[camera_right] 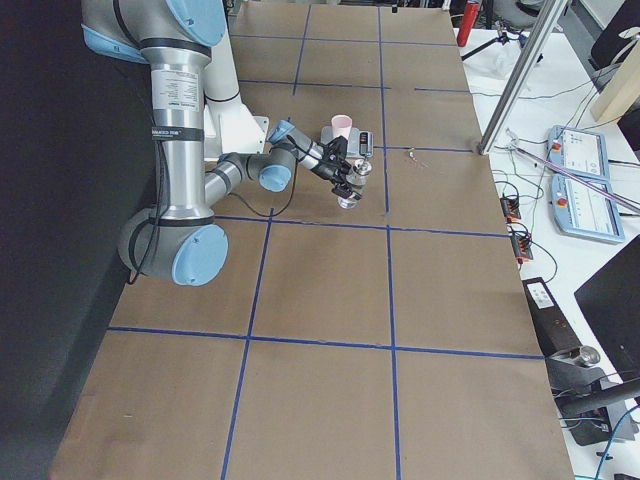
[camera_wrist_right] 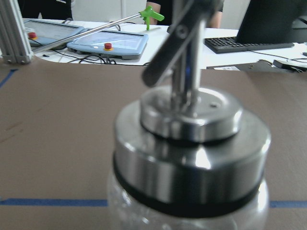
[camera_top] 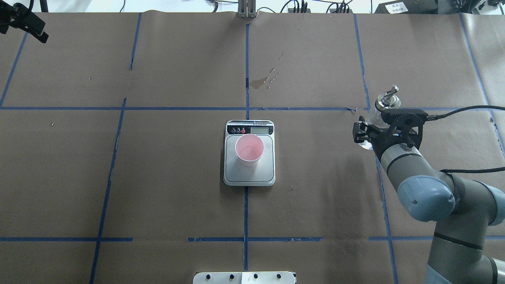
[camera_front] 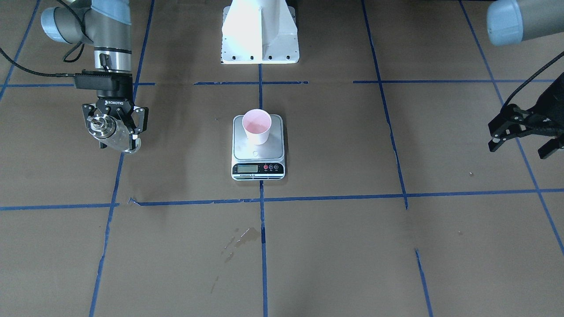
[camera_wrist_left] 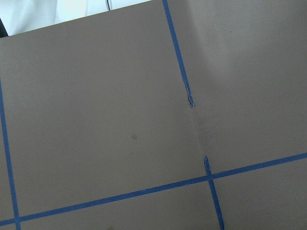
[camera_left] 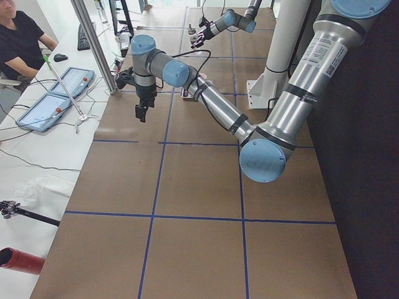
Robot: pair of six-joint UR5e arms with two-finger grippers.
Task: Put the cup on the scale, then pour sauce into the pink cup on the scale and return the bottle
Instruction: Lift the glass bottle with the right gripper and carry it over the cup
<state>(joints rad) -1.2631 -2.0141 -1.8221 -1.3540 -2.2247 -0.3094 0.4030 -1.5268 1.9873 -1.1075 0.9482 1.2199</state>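
now: bottle [camera_front: 100, 125] is held tilted, long axis clearly off vertical, metal collar and spout on top, glass base toward the table [camera_front: 396, 246]. right gripper [camera_front: 118, 141] is clamped on the glass body below the collar, one finger each side, so the spout rises above the fingers and the base shows under them. cannot tell if the base touches the table. bottle is out on the robot's right side, well apart from the scale [camera_front: 258, 171].

cup [camera_front: 257, 127] upright, mouth up, about mid-platform on the scale, display strip facing away from the robot.

left gripper [camera_front: 519, 152] hangs far out on the robot's left, fingers apart, nothing between them.
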